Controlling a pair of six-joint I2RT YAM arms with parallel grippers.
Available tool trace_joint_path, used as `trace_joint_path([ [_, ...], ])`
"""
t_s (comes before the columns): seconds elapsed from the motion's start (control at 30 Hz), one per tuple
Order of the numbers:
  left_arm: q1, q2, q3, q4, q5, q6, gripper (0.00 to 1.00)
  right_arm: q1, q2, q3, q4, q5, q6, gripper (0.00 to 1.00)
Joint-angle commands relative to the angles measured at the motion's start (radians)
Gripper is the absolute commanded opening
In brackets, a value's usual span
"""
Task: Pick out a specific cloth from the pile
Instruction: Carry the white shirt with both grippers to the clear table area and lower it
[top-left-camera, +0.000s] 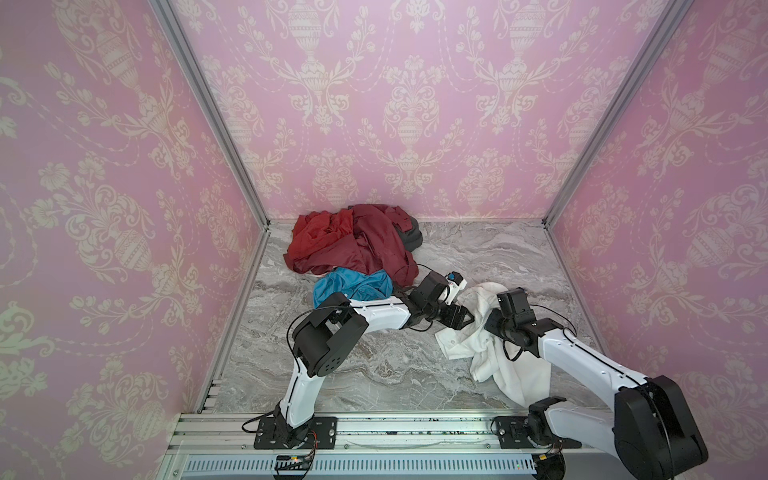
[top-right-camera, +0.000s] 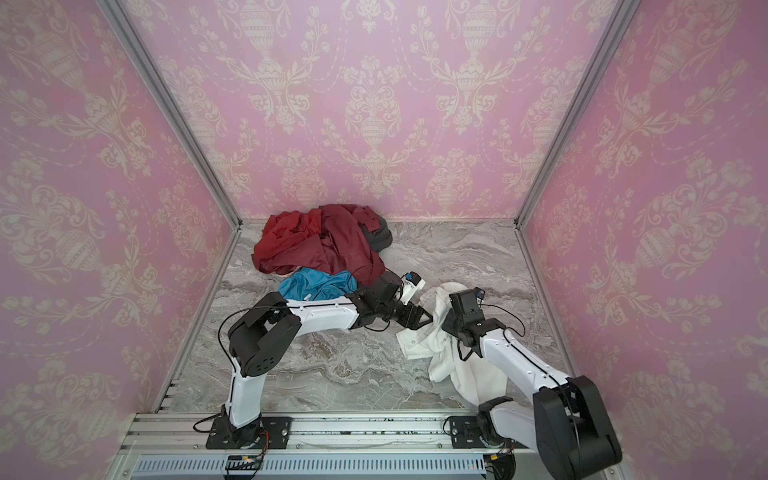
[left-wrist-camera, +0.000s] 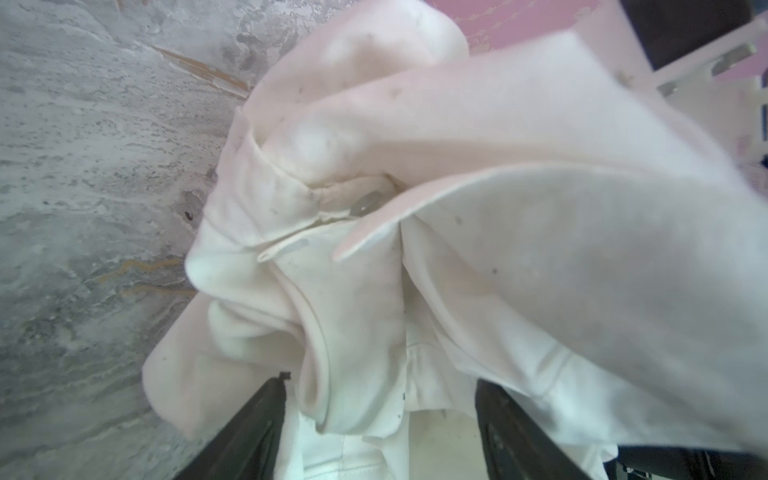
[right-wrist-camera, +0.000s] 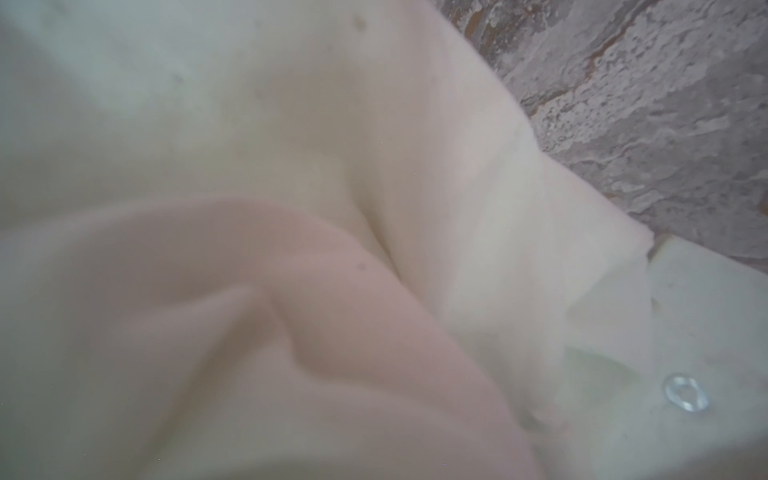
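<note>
While both arms sit low over the marbled table (top-left-camera: 374, 374), the cloth (top-left-camera: 490, 357) lies right of centre in both top views (top-right-camera: 449, 361), nearer the arm bases than the pile (top-left-camera: 353, 245) and not touching it. The white shirt is bunched into a long, crumpled strip. Its long axis runs from the far side of the table toward the base rail, and the near end slants slightly right, under the right forearm. One flat, stiff-edged corner points left off the strip, toward the middle of the table.

My left gripper (top-left-camera: 467, 318) reaches across from the left and meets the strip's far half. In the left wrist view its fingers (left-wrist-camera: 257, 428) stand spread wide, with loose folds of white fabric (left-wrist-camera: 457, 208) between them. A button (left-wrist-camera: 365, 205) shows at a seam.

My right gripper (top-left-camera: 489, 325) is buried in the same far half. Its jaws are pressed together, but I cannot see whether fabric is pinched. The right wrist view is filled by blurred white folds (right-wrist-camera: 291, 166), with a button (right-wrist-camera: 685, 392) at one edge.

A blue shirt (top-left-camera: 353, 286) lies at the near edge of the pile, with red garments behind it and a dark grey piece (top-left-camera: 411, 237) at the back right.
</note>
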Motion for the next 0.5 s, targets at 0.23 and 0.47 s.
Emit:
trace_joint_path([
  [0.23,0.005,-0.003,-0.029,0.075,0.008,-0.008,0.72,-0.114,0.129,0.052,0.061,-0.016,-0.039,0.13],
  [0.47,0.005,-0.041,-0.016,0.081,0.007,-0.01,0.73,-0.242,0.183,0.086,0.08,-0.057,-0.054,0.2],
])
